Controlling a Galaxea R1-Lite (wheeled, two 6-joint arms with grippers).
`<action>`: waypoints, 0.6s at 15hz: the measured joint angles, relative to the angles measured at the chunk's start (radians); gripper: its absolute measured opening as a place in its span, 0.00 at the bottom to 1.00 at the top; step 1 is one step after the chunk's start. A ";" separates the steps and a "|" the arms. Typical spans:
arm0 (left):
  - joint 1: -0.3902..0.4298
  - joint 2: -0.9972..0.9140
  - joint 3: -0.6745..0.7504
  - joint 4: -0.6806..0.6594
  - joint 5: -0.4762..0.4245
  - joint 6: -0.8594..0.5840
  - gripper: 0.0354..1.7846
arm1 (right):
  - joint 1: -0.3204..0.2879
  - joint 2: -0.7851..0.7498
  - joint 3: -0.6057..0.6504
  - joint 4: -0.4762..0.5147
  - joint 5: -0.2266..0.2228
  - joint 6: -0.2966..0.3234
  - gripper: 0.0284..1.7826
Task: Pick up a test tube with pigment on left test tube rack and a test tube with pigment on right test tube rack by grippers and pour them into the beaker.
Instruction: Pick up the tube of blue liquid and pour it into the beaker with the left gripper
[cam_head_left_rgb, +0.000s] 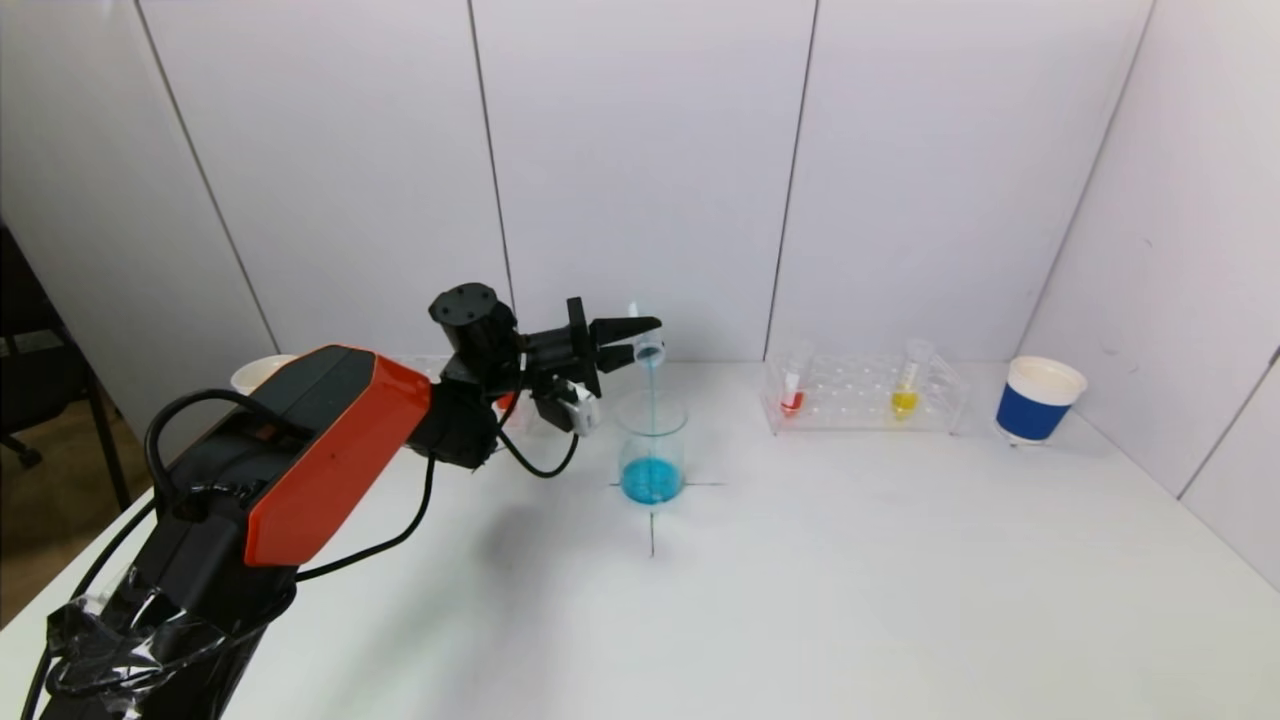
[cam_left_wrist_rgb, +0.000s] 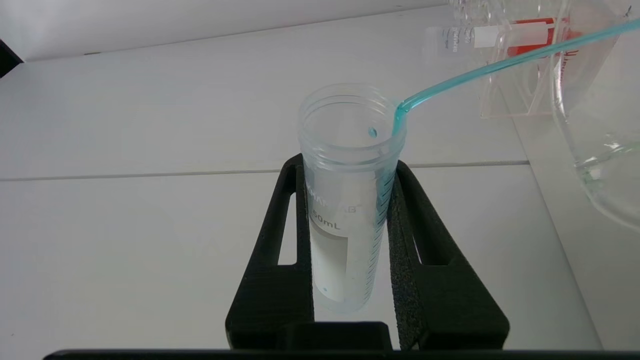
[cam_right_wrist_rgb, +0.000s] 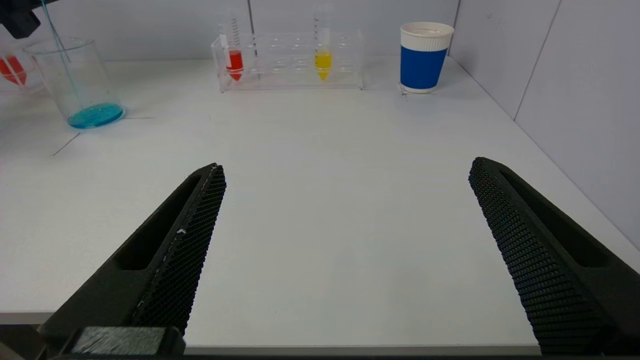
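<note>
My left gripper (cam_head_left_rgb: 640, 335) is shut on a clear 50 mL test tube (cam_left_wrist_rgb: 345, 200), tipped over the glass beaker (cam_head_left_rgb: 652, 440). A thin blue stream (cam_head_left_rgb: 651, 385) runs from the tube's mouth into the beaker, which holds blue liquid at its bottom. The stream also shows in the left wrist view (cam_left_wrist_rgb: 500, 62), where the tube looks nearly empty. The right rack (cam_head_left_rgb: 862, 392) holds a red tube (cam_head_left_rgb: 793, 392) and a yellow tube (cam_head_left_rgb: 906, 385). The left rack (cam_head_left_rgb: 425, 368) is mostly hidden behind my left arm. My right gripper (cam_right_wrist_rgb: 347, 172) is open and empty, well above the table's near right part.
A blue-and-white paper cup (cam_head_left_rgb: 1038, 398) stands at the far right beside the right rack. Another paper cup (cam_head_left_rgb: 262, 372) shows at the far left behind my left arm. White walls close the table at the back and the right.
</note>
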 joint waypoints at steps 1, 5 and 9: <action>0.000 0.000 -0.002 -0.002 -0.002 0.004 0.23 | 0.000 0.000 0.000 0.000 0.000 0.000 0.99; 0.000 0.000 -0.006 -0.004 -0.005 0.012 0.23 | 0.001 0.000 0.000 0.000 0.000 0.000 0.99; 0.000 -0.003 -0.006 -0.002 -0.005 0.023 0.23 | 0.001 0.000 0.000 0.000 0.000 0.000 0.99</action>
